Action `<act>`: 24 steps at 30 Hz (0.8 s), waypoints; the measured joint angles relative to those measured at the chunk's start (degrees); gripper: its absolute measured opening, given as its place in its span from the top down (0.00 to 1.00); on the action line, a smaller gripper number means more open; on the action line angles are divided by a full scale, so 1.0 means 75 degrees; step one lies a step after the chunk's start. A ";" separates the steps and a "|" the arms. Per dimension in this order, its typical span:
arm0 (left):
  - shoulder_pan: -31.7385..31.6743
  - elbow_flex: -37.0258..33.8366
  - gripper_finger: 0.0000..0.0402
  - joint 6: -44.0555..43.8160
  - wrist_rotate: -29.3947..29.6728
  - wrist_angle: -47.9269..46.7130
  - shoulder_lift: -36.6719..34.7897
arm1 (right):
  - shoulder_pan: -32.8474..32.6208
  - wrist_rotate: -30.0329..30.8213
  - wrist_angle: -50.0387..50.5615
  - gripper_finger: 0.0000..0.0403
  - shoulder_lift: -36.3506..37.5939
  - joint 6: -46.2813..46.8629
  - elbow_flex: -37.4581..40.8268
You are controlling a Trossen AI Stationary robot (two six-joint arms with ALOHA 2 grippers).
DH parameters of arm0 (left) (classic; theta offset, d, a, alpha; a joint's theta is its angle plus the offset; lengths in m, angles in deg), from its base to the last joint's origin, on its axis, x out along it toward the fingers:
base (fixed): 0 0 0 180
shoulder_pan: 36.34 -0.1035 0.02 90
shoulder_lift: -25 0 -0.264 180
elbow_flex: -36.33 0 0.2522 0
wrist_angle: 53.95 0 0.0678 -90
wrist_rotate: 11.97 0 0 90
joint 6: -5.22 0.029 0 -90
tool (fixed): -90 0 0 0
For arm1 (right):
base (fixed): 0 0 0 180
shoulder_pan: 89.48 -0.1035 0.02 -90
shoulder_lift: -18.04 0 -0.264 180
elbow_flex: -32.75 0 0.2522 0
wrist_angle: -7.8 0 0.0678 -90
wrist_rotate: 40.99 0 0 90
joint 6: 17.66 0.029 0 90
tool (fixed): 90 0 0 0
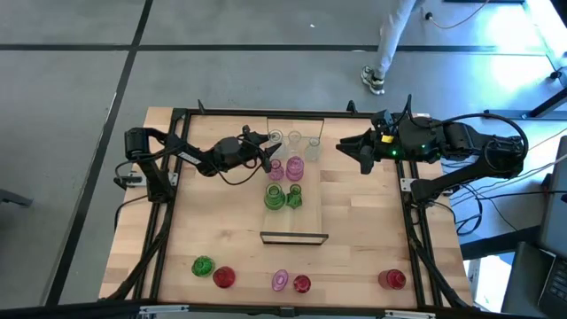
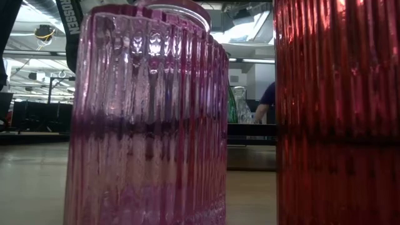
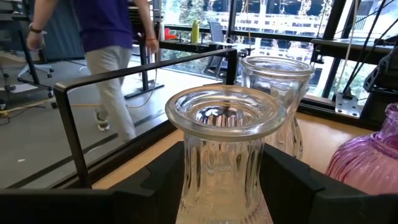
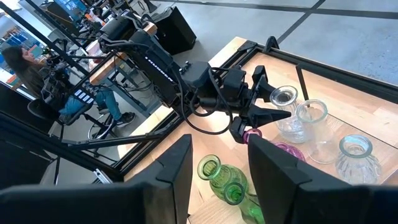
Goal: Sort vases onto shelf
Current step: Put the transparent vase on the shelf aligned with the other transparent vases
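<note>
While L claw (image 1: 268, 144) pinches clear vase (image 1: 274, 139) on shelf (image 1: 306, 188) | R claw (image 1: 351, 147) spread, holds nothing, hovers nearby

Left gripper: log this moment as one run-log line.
left gripper: closed around clear ribbed glass vase | place: pale wooden shelf, far end | right gripper: empty, waiting beside shelf

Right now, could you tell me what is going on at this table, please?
The left gripper has its fingers on either side of a clear vase at the far end of the shelf, where clear, pink and green vases already stand. The right gripper hovers beside the shelf with nothing between its fingers. Five vases wait along the table's near edge, among them a green vase and a red vase.
</note>
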 joint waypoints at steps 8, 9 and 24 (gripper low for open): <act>0.0000 0.0006 0.55 -0.0159 0.0069 -0.0006 0.0000 | 0.0000 0.0000 0.0000 0.66 0.0000 0.0000 0.0000; 0.0000 0.0006 0.55 -0.0178 0.0104 -0.0006 0.0000 | 0.0000 0.0000 0.0000 0.66 0.0000 0.0000 0.0000; 0.0000 0.0012 0.55 -0.0178 -0.0067 -0.0096 -0.0012 | 0.0003 0.0000 0.0000 0.66 0.0000 0.0000 0.0000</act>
